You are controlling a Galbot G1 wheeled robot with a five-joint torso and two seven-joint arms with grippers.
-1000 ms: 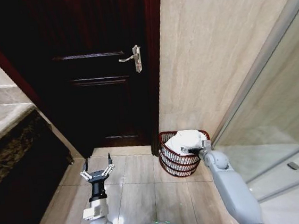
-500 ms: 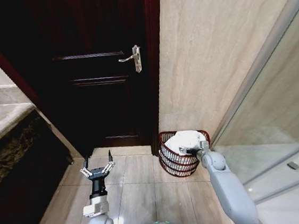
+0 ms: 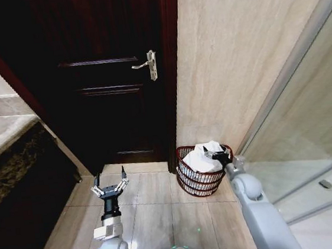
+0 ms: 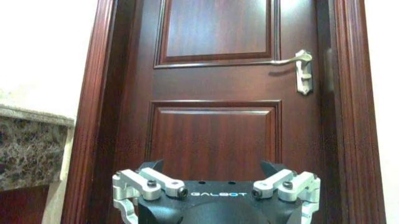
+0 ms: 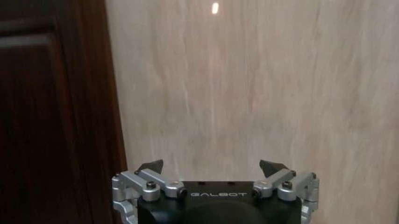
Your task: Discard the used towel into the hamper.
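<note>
Towel (image 3: pixel 206 159): we see it heaped white in the hamper (image 3: pixel 196 181) by the door (image 3: pixel 113 76).
Handling: we judge it soft, light, best pinched at a fold.
Right gripper (image 3: pixel 215 153): fingers apart, empty, above the towel.
Left gripper (image 3: pixel 109 185): fingers spread, over floor tiles.

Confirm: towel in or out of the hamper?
In. The white towel sits bunched inside the hamper, heaped above its rim. The right gripper is open above it, holding nothing.

White towel (image 3: pixel 203 160) in a dark reddish-brown open-weave hamper (image 3: pixel 197 179); dark red wood door (image 3: pixel 113 76); beige veined wall tiles (image 3: pixel 230 52); speckled brown counter (image 3: pixel 6 159).
</note>
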